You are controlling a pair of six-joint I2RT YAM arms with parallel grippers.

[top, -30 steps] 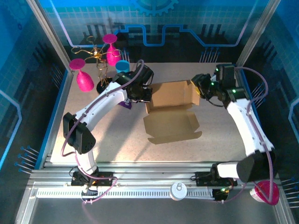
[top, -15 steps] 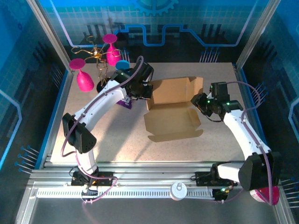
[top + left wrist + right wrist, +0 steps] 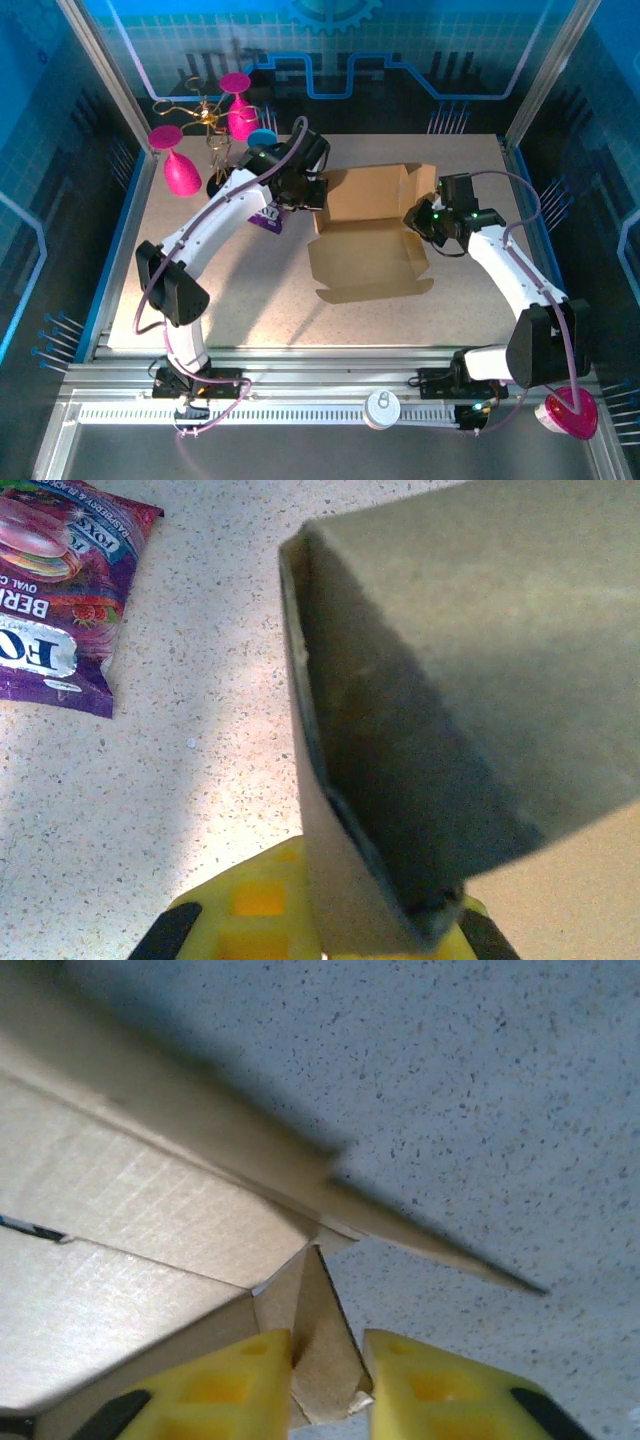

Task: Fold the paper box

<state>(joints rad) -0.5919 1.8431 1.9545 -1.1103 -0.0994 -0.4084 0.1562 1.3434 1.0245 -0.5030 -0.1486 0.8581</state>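
The brown paper box (image 3: 365,262) lies open mid-table, its back panel (image 3: 378,193) standing up. My left gripper (image 3: 311,196) is at the box's back left corner, shut on a cardboard side flap (image 3: 360,810) that runs down between its yellow fingers (image 3: 250,910). My right gripper (image 3: 421,220) is at the box's right edge. In the right wrist view its yellow fingers (image 3: 235,1385) stand close together with a small folded corner tab (image 3: 322,1345) of the box between them, not yet pinched, over the speckled table.
A purple snack packet (image 3: 268,222) (image 3: 50,590) lies just left of the box. At the back left, pink goblets (image 3: 183,171) hang on a gold stand beside a blue cup (image 3: 262,139). Another pink goblet (image 3: 570,412) sits off the table at the front right.
My right gripper has come from the box's back right corner forward to its right edge and narrowed around the corner tab. The back panel stands a little more upright. The left gripper keeps its hold.
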